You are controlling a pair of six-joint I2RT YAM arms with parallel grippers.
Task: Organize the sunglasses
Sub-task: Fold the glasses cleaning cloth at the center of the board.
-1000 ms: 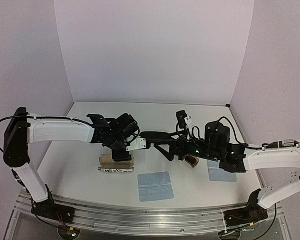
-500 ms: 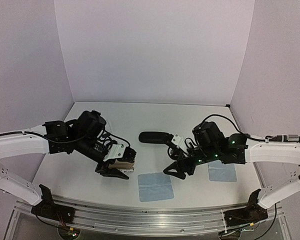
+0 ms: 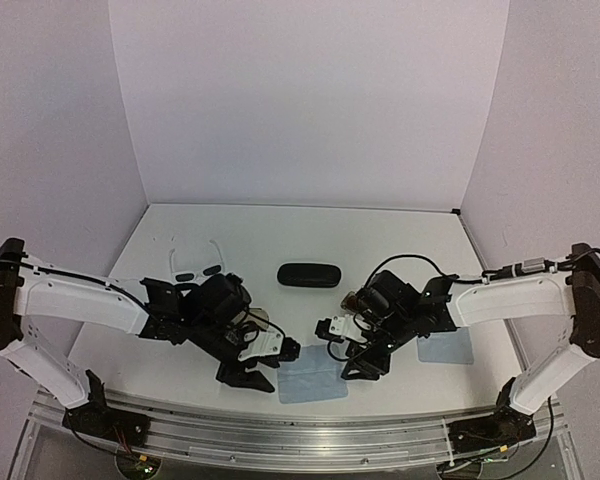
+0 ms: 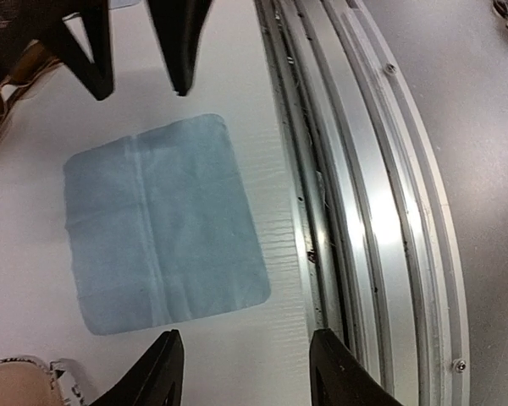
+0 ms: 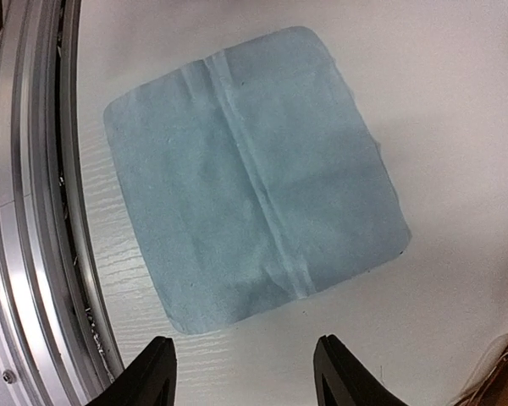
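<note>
White sunglasses [image 3: 198,271] lie well beyond the left tool [image 3: 250,378].

The cloth [image 5: 254,178] is matt fabric with pressed creases. Under it the worktop [image 5: 457,101] shows a fine ribbed grain. Beside the cloth, the rail [image 4: 364,169] is brushed, shiny metal, and the left end effector [image 4: 245,334] is matt black plastic.
</note>
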